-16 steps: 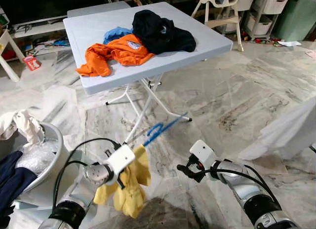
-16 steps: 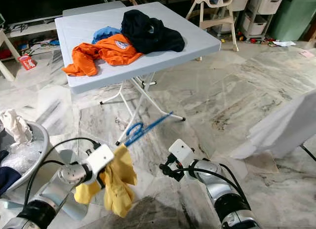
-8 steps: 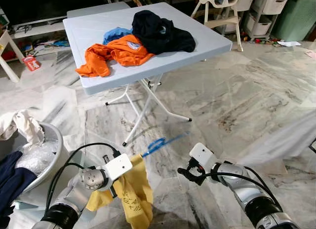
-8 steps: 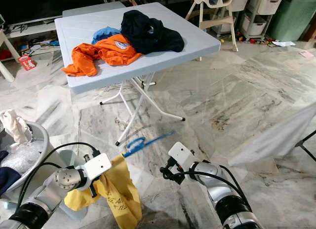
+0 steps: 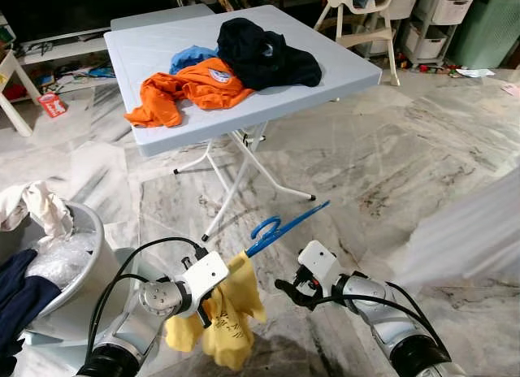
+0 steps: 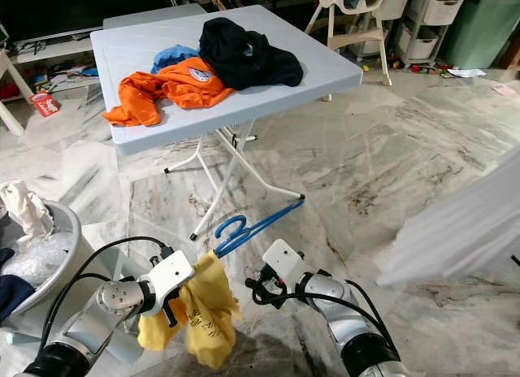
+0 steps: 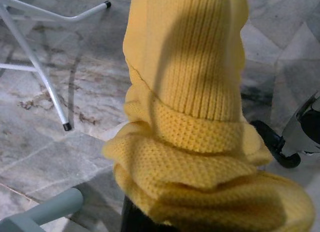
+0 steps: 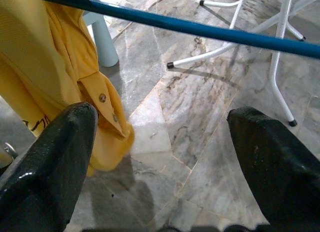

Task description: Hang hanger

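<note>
While my left claw (image 5: 213, 300) squeezes a yellow shirt (image 5: 223, 320) low over the floor (image 5: 390, 166), a blue hanger (image 5: 284, 227) sticks up out of the shirt. My right claw (image 5: 286, 289) is wide open beside it, holding nothing. Clothes (image 5: 219, 68) lie on the table (image 5: 146, 44).

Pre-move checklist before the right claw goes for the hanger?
1. Left claw holds yellow shirt: ok, cloth bunched around it.
2. Blue hanger threaded in shirt: ok, hook and one arm poke out.
3. Right claw open: ok, fingers spread.
4. Right claw on hanger: not ok, bar lies beyond the fingertips.
5. Hanging rail in sight: cannot tell.
6. Folding table leg near: ok, apart.
</note>
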You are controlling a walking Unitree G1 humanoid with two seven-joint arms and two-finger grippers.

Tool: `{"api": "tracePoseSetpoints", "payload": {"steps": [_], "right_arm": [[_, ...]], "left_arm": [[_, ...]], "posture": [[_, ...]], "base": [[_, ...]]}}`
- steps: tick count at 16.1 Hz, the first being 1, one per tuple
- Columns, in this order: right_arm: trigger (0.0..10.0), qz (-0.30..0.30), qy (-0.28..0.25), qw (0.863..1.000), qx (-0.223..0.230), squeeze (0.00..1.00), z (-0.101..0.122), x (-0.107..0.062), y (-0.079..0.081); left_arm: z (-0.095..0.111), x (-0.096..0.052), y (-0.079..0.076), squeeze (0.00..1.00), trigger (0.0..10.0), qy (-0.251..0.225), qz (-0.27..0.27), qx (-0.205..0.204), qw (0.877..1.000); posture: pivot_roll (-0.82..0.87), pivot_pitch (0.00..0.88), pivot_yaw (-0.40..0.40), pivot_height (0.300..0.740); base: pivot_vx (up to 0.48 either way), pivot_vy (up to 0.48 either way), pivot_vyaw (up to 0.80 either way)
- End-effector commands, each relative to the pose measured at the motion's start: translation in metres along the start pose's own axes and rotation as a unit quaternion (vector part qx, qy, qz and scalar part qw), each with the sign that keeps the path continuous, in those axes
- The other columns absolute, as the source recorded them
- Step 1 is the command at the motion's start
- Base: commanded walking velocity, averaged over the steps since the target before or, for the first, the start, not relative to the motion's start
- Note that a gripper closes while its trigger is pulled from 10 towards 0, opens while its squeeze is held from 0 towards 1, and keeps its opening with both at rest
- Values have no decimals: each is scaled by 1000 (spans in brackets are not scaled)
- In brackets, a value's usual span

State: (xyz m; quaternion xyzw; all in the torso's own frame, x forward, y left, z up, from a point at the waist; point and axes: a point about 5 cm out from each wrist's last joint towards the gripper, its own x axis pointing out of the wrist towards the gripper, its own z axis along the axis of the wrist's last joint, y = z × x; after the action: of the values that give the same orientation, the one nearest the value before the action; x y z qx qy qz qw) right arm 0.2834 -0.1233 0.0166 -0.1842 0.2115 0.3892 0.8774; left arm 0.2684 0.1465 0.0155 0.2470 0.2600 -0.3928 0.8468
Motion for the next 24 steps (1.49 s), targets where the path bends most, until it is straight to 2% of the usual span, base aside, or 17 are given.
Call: {"api": "tracePoseSetpoints", "payload": {"steps": [1, 2, 3, 6, 8, 11, 12, 13, 15, 20, 22, 24], "right_arm": [[10000, 6, -8, 1000, -10, 129, 4, 0, 2], [10000, 5, -4, 1000, -14, 0, 4, -2, -4], [10000, 13, 0, 1000, -24, 0, 5, -6, -11], [10000, 32, 13, 998, -55, 0, 2, -9, -10], [10000, 12, 13, 998, -55, 0, 2, -10, -13], [10000, 14, -28, 993, -113, 0, 16, -17, -17], [10000, 5, -70, 983, -167, 0, 34, -27, -24], [10000, -9, -85, 974, -208, 0, 43, -35, -32], [10000, -21, -90, 965, -247, 0, 56, -50, -49], [10000, -3, -75, 962, -261, 0, 58, -58, -58], [10000, -2, -74, 962, -262, 0, 56, -58, -55], [10000, 21, -70, 965, -253, 0, 51, -56, -46]], "left_arm": [[9, -3, 5, 0, 10000, -18, 3, 5, 1000], [15, -6, 18, 0, 10000, -18, 9, 26, 999], [26, -12, 39, 0, 10000, -20, 21, 51, 998], [38, -16, 53, 0, 10000, -31, 20, 78, 996], [36, -21, 57, 0, 10000, -11, 10, 96, 995], [29, -24, 50, 0, 10000, 8, -35, 112, 993], [25, -25, 51, 0, 10000, 18, -34, 126, 991], [22, -26, 52, 0, 10000, 25, -26, 128, 991], [14, -27, 51, 0, 10000, 38, -27, 136, 990], [12, -26, 48, 0, 10000, 52, -43, 161, 985], [12, -26, 46, 0, 10000, 56, -49, 176, 982], [9, -25, 44, 0, 10000, 63, -59, 197, 977]], "posture": [[-70, 51, 34, 740], [-70, 51, 35, 740], [-77, 52, 56, 740], [-78, 56, 64, 740], [-79, 54, 73, 740], [-72, 55, 72, 740], [-72, 58, 65, 740], [-71, 58, 62, 740], [-76, 57, 55, 740], [-76, 54, 52, 740], [-75, 53, 53, 740], [-76, 52, 55, 740]], "base": [[0, 0, 0], [0, 0, 0], [0, 0, 0], [0, 0, 0], [0, 0, 0], [0, 0, 0], [0, 0, 0], [0, 0, 0], [0, 0, 0], [0, 0, 0], [0, 0, 0], [0, 0, 0]]}}
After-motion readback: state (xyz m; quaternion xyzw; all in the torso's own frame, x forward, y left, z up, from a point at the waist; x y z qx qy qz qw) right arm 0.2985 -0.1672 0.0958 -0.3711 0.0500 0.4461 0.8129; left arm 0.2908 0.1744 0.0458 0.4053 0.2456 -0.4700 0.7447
